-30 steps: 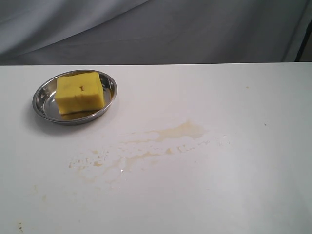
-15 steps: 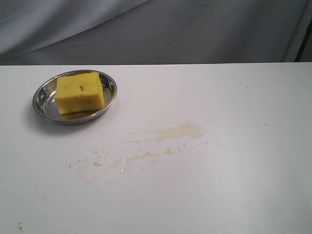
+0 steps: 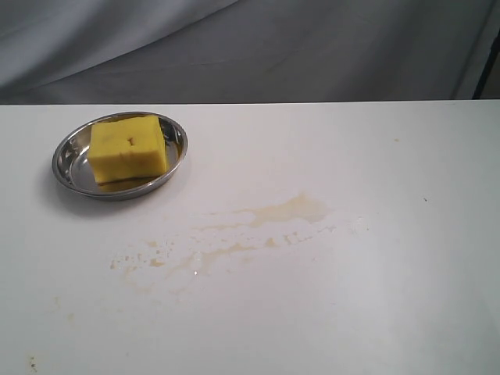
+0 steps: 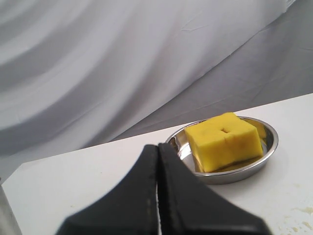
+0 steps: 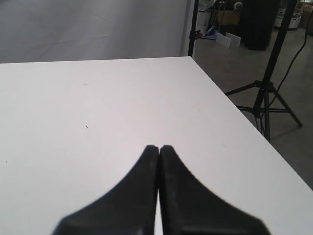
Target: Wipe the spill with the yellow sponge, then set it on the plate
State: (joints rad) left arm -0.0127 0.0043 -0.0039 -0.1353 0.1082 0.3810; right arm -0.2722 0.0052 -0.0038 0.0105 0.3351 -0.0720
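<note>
The yellow sponge [image 3: 128,148] lies inside the steel plate [image 3: 66,169] at the table's back left; the left wrist view shows the sponge [image 4: 222,140] in the plate [image 4: 266,154] too. Thin brownish smears of the spill [image 3: 291,209] stretch across the table's middle, with droplets [image 3: 148,256] to their left. Neither gripper appears in the exterior view. My left gripper [image 4: 158,146] is shut and empty, a short way from the plate. My right gripper [image 5: 159,147] is shut and empty over bare white table.
A grey cloth backdrop [image 3: 250,47] hangs behind the white table [image 3: 406,312]. In the right wrist view the table's edge [image 5: 230,95] drops off toward a floor with a tripod stand [image 5: 266,88] and studio gear.
</note>
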